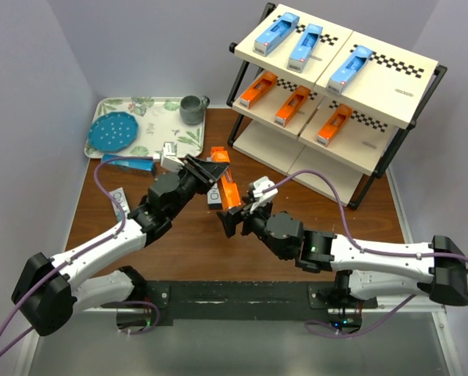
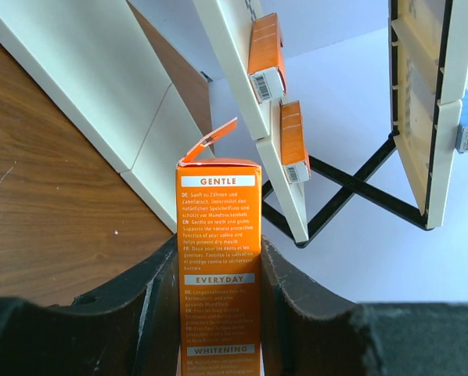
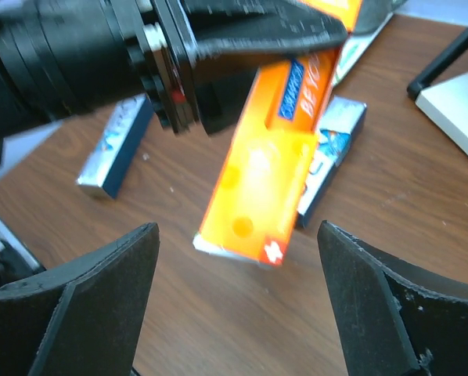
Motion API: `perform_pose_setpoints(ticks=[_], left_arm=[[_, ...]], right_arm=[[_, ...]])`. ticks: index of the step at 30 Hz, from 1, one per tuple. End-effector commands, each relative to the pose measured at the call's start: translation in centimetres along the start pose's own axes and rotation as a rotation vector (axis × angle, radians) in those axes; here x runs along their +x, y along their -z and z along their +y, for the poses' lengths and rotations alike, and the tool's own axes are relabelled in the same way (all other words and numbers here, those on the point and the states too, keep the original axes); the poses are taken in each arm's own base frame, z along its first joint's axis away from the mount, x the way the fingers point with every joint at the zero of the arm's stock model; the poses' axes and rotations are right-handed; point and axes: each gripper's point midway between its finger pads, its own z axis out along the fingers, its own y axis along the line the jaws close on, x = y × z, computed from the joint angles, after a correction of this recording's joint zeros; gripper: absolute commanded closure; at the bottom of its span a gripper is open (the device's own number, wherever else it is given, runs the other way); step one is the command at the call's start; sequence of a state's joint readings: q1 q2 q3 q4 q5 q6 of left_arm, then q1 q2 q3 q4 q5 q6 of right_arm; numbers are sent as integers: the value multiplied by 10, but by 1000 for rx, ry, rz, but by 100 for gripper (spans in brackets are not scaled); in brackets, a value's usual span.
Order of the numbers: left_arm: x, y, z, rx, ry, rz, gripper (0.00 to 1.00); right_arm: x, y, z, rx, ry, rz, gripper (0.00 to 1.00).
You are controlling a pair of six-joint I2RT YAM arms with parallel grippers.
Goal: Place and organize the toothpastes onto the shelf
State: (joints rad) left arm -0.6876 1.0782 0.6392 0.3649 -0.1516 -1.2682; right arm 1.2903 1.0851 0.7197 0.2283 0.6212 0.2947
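**Brown table (image 1: pixel 203 251), orange toothpaste box (image 1: pixel 228 188) lifted between two arms**

Wood grain fills the middle of the top view. At the upper right stands the shelf (image 1: pixel 390 102), with three blue boxes on its top board and three orange ones on the board below. The left pincer (image 2: pixel 218 247) pinches the orange toothpaste box by two opposite sides and holds it off the table at frame centre. An end flap (image 2: pixel 210 142) on the box has sprung open. The right pincer (image 3: pixel 238 235) stands spread, its jaws on either side of the box's lower end and touching nothing. Loose toothpastes (image 1: pixel 128 163) lie on the table at centre left, below a leaf-patterned tray (image 1: pixel 171 117).

We judge the box light and stiff along its length, but easy to dent, and its glossy card likely slick. A second grip is best taken across the flat faces near the closed lower end, well away from the loose flap. It should press only firmly enough to stop the box sliding.
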Motion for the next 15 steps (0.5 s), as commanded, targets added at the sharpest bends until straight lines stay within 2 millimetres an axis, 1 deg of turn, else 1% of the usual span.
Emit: perform_pose_setpoints(ticks=[1, 3, 6, 7, 9, 10, 12, 13, 14, 15], left_arm=[[-7, 5, -22, 78, 35, -12, 76], [-6, 5, -24, 88, 35, -7, 76], [-5, 6, -28, 103, 36, 2, 76], [-4, 7, -28, 106, 36, 8, 76], [-4, 7, -31, 116, 31, 12, 76], [-3, 7, -32, 121, 29, 17, 76], [-2, 8, -33, 128, 19, 20, 75], [-2, 8, -34, 131, 15, 24, 73], [-2, 9, -34, 133, 8, 24, 70], [-2, 9, -34, 135, -15, 24, 60]], right_arm=[[-47, -10, 10, 35, -100, -143, 17], [-46, -13, 10, 51, -98, -143, 21], [-46, -16, 7, 75, -102, -153, 32], [-46, -17, 5, 89, -103, -154, 38], [-44, -18, 4, 97, -97, -149, 44], [-44, -18, 5, 98, -106, -151, 52], [-41, -17, 3, 106, -101, -140, 60], [-41, -17, 2, 109, -106, -137, 67], [-42, -14, 1, 111, -106, -136, 69], [-39, -13, -2, 117, -94, -120, 72]])
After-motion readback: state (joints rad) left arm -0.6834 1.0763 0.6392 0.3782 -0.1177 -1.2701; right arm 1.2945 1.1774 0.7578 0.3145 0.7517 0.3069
